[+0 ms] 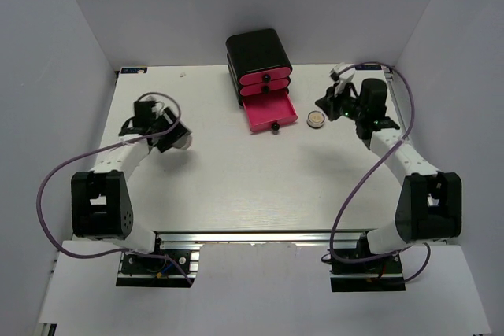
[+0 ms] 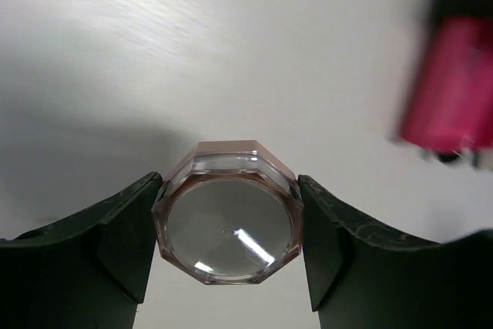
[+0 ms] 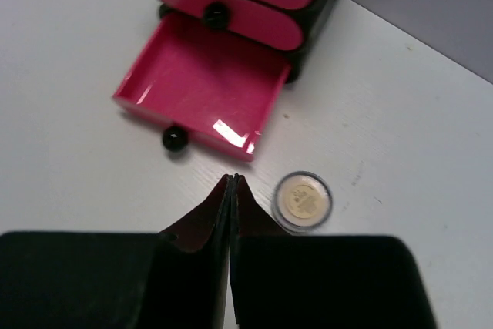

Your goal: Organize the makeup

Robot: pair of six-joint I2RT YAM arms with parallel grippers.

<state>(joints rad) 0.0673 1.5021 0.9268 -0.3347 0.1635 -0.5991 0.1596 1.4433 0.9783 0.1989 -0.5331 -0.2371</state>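
Left claw (image 2: pixel 229 199) grips an octagonal pink compact (image 2: pixel 228 225); right claw (image 3: pixel 233 184) is closed, empty. Likely next: carry it into the open drawer (image 3: pixel 204 86).

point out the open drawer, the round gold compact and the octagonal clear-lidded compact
open drawer (image 3: pixel 204 82), right wrist view, on its bare pink floor
round gold compact (image 3: pixel 303 201), right wrist view, centre of its lid
octagonal compact (image 2: pixel 227 221), left wrist view, middle of its clear lid
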